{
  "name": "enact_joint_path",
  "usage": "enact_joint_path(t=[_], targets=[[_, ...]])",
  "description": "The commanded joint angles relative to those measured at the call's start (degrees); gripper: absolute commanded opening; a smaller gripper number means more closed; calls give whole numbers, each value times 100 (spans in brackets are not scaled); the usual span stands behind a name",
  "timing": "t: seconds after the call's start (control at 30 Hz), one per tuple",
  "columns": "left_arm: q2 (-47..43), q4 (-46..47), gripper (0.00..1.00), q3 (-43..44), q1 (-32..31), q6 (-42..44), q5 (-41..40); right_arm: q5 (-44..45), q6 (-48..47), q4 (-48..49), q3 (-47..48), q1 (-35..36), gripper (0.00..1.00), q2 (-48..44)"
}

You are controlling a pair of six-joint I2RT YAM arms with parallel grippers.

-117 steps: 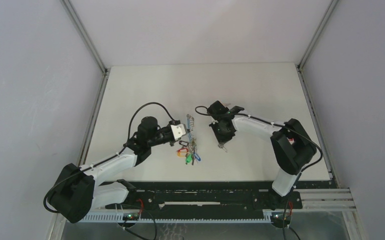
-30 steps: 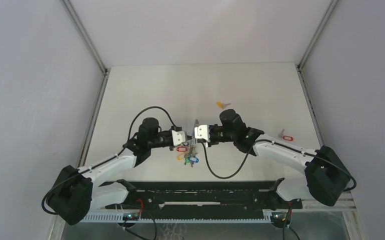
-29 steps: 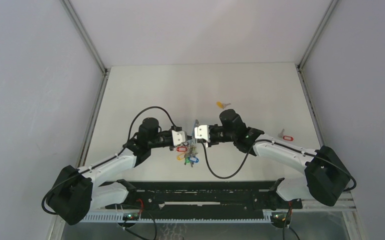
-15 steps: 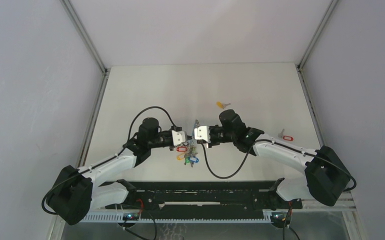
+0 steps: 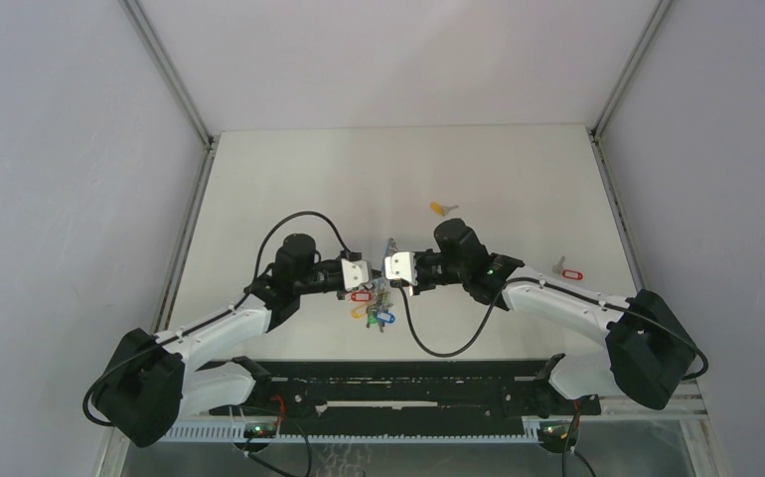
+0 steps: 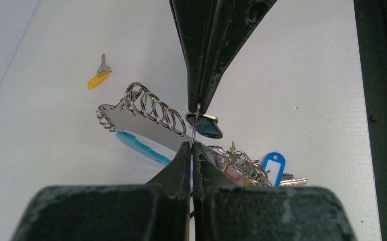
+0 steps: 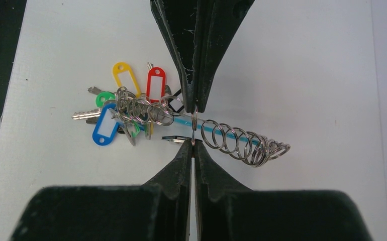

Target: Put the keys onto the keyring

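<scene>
Left gripper (image 6: 191, 146) and right gripper (image 7: 192, 145) meet tip to tip, both clenched on one thin split ring (image 7: 194, 123) amid the keyring (image 7: 141, 110) loops. The black-tagged key (image 6: 204, 126) hangs there. A yellow-tagged key (image 5: 443, 209) lies at one o'clock of them.

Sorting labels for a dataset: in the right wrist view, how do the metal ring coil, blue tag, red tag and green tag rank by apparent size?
1. Metal ring coil.
2. Blue tag and red tag: alike.
3. Green tag: mostly hidden, so unsure.

Multicoloured-tagged keyring (image 7: 141, 111), yellow-tagged key (image 5: 443, 209)
</scene>
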Motion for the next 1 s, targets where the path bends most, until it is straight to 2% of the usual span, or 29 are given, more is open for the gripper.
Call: enact_joint_path(t=[0.0,0.97], targets=[[-48,244,0,216,-41,91,204,6,-53,161,242,45,0,24],[12,241,0,256,-76,52,266,-43,44,357,250,89,0,37]])
